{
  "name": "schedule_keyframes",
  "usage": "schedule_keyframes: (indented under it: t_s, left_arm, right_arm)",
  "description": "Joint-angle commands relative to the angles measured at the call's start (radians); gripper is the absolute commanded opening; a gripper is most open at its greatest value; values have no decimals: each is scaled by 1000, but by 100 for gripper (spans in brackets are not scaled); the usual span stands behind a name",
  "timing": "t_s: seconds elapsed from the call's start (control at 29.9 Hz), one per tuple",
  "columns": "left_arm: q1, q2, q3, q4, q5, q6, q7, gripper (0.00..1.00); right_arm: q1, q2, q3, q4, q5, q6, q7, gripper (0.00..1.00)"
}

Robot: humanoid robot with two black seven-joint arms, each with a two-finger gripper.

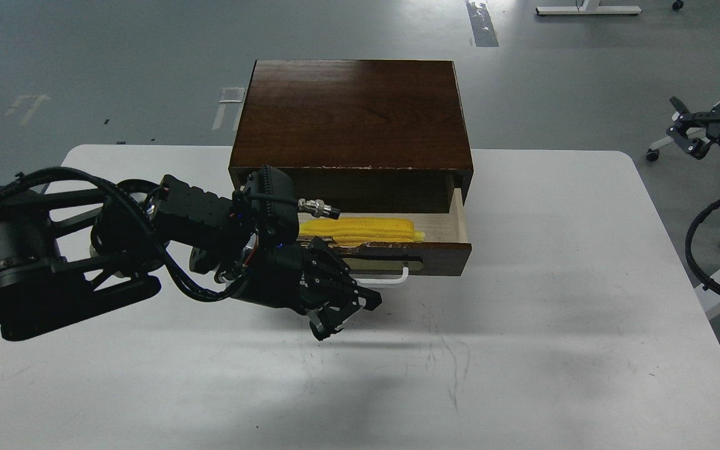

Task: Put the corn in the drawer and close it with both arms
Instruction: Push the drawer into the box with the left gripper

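Lying inside the open drawer (441, 253), the corn (363, 229) stretches left to right, its long axis parallel to the drawer front, with the thinner, tapered end pointing toward the robot's right and the thicker end running behind the left arm's wrist. It rests on the pale wood floor, close behind the front panel. It looks like a hard, hollow plastic toy: light, stiff, ribbed enough not to slip, and probably free to roll a little if the drawer is shoved fast. It needs no more handling, I judge; what matters now is the drawer.

The drawer itself looks like solid wood and heavier than its small cabinet (350, 115) might hold steady against, so a push could slide the whole box back across the white table (554, 325). The flat front panel beside the white handle (397, 278) seems the best place to press, while the other arm braces the cabinet.

The left gripper (341, 312) hangs just in front of the drawer's left half, well above the table, covering part of the handle; its 2 fingers look slightly spread and hold nothing. The right gripper (688, 134) is well off to the right, beyond the table, fingers apart and empty.
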State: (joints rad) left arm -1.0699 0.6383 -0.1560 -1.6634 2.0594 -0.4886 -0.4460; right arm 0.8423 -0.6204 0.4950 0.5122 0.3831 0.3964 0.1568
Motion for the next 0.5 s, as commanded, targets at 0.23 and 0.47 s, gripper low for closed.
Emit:
schedule_keyframes:
  t_s: [0.23, 0.47]
  left_arm:
    - [1, 1, 24, 13, 122, 0, 0, 0]
    - [-2, 14, 23, 43, 122, 0, 0, 0]
  right_arm:
    - [-6, 27, 7, -40, 0, 2, 0, 100]
    - [-8, 27, 8, -40, 0, 2, 0, 100]
